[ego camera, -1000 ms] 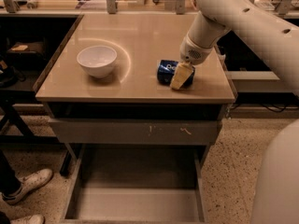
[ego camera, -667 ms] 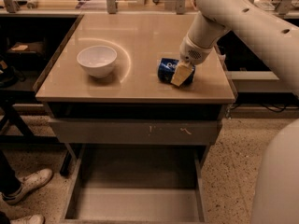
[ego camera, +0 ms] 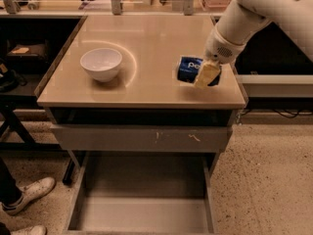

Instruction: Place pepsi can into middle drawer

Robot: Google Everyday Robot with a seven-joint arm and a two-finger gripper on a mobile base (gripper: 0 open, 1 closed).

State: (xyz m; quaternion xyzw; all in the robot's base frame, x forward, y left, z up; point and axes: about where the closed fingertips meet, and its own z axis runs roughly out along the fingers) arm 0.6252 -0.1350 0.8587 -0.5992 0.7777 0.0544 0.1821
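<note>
The pepsi can (ego camera: pixel 188 68) is dark blue and lies on its side near the right edge of the tan tabletop (ego camera: pixel 146 48). My gripper (ego camera: pixel 206 73) comes in from the upper right and is shut on the can, with a tan finger (ego camera: pixel 205 76) across its right end. The can sits at or just above the table surface. The middle drawer (ego camera: pixel 142 214) is pulled open below the table, a wide grey tray with a bare flat floor.
A white bowl (ego camera: pixel 100 63) stands on the left of the tabletop. A closed drawer front with pale scratch marks (ego camera: pixel 161 137) sits above the open drawer. A person's white shoes (ego camera: pixel 27 195) are at the lower left. Cluttered benches stand behind the table.
My gripper and the can have moved together a little to the right, toward the table's right edge. The bowl and the drawers have not moved.
</note>
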